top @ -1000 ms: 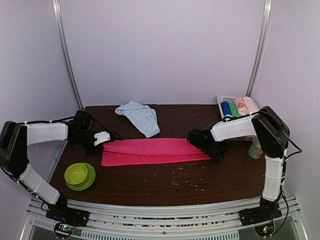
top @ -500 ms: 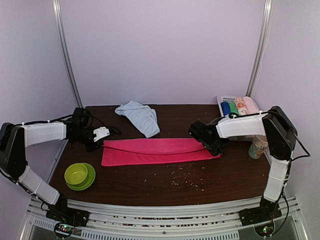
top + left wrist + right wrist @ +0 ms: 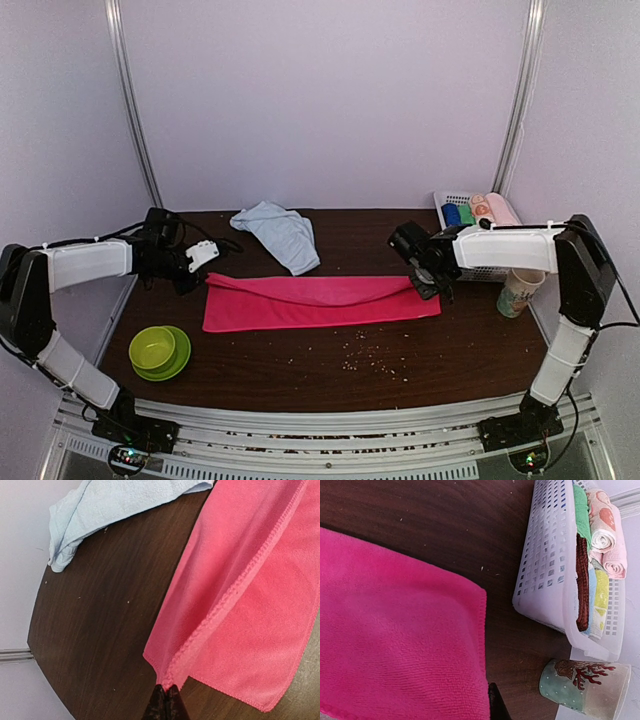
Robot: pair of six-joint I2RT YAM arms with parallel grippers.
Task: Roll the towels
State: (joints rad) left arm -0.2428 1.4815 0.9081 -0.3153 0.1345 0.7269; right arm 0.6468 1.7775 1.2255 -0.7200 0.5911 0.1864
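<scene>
The magenta-pink towel [image 3: 320, 301] lies folded lengthwise as a long strip across the middle of the table. My left gripper [image 3: 198, 271] is at its far left corner. In the left wrist view that gripper [image 3: 166, 694] is shut on the raised corner of the towel's [image 3: 250, 605] upper layer. My right gripper [image 3: 427, 286] is shut on the strip's right end. The right wrist view shows one dark fingertip [image 3: 496, 706] against the towel's [image 3: 395, 645] edge, with the other hidden. The pale blue towel [image 3: 278, 233] lies crumpled at the back, apart from both grippers.
A white perforated basket [image 3: 444, 200] with several small rolls stands at the back right, close to the right arm. A patterned cup [image 3: 518, 292] stands beside it. Green bowls [image 3: 156, 350] sit at the front left. Crumbs [image 3: 365, 356] are scattered in front of the pink towel.
My right gripper has moved up and a little toward the back with the pink towel's right end. My left gripper has shifted slightly back with its corner.
</scene>
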